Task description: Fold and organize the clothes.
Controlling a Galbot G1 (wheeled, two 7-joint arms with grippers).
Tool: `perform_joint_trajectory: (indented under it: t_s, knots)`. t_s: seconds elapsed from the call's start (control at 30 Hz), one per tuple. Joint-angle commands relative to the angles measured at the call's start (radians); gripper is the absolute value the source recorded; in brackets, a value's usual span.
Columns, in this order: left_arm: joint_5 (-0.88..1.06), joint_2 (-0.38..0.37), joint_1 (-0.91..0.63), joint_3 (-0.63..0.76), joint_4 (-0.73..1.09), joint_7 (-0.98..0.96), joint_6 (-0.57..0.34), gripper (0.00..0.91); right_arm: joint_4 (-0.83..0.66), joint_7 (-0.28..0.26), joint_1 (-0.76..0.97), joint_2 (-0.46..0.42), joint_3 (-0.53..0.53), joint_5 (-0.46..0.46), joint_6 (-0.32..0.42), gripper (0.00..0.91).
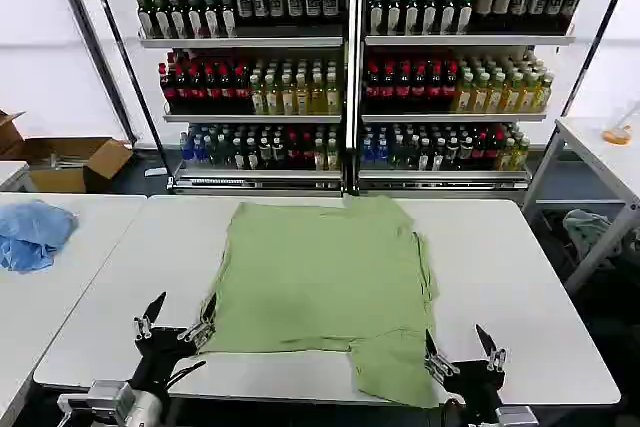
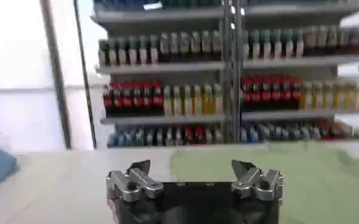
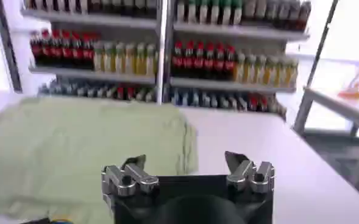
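The light green shirt (image 1: 325, 282) lies flat on the white table (image 1: 520, 277), folded into a rough rectangle with a flap (image 1: 392, 367) hanging toward the front edge. Its print and collar are hidden. My left gripper (image 1: 180, 319) hovers open at the shirt's front left corner. My right gripper (image 1: 460, 345) stands open just right of the front flap. In the left wrist view the left gripper (image 2: 191, 168) is open with the shirt (image 2: 301, 176) ahead. In the right wrist view the right gripper (image 3: 185, 163) is open, with the shirt (image 3: 81, 146) spread beyond it.
A light blue garment (image 1: 30, 232) lies on the side table at left. Shelves of bottles (image 1: 350, 67) stand behind the table. A cardboard box (image 1: 70, 162) sits on the floor at left. Another table (image 1: 605, 157) stands at right.
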Motion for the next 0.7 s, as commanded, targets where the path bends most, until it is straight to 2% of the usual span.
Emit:
perform_joint_trajectory:
  t_s: [0.03,0.37,0.57,0.6,0.63,0.67,0.7]
  knots:
    - [-0.032,0.076,-0.053,0.037,0.127,-0.011,0.165,0.907,-0.026,0.012,-0.054,0.006,-0.036,-0.014,-0.067,0.907]
    - [-0.026,0.072,-0.094,0.071,0.254,-0.015,0.164,0.907,-0.092,-0.003,-0.008,0.023,-0.109,-0.013,-0.067,0.907]
    - [-0.039,0.067,-0.116,0.082,0.295,-0.023,0.163,0.907,-0.129,0.004,0.014,0.026,-0.122,0.025,-0.079,0.907]
    - [-0.044,0.067,-0.120,0.083,0.299,-0.023,0.163,0.907,-0.134,0.007,0.016,0.028,-0.122,0.045,-0.079,0.867]
    - [-0.051,0.068,-0.123,0.084,0.302,-0.023,0.163,0.887,-0.136,0.010,0.017,0.028,-0.122,0.057,-0.078,0.544]
    - [-0.056,0.068,-0.126,0.084,0.304,-0.023,0.163,0.403,-0.138,0.015,0.017,0.028,-0.122,0.069,-0.078,0.212]
    - [-0.068,0.068,-0.129,0.085,0.308,-0.024,0.163,0.071,-0.140,0.016,0.018,0.028,-0.121,0.073,-0.077,0.101]
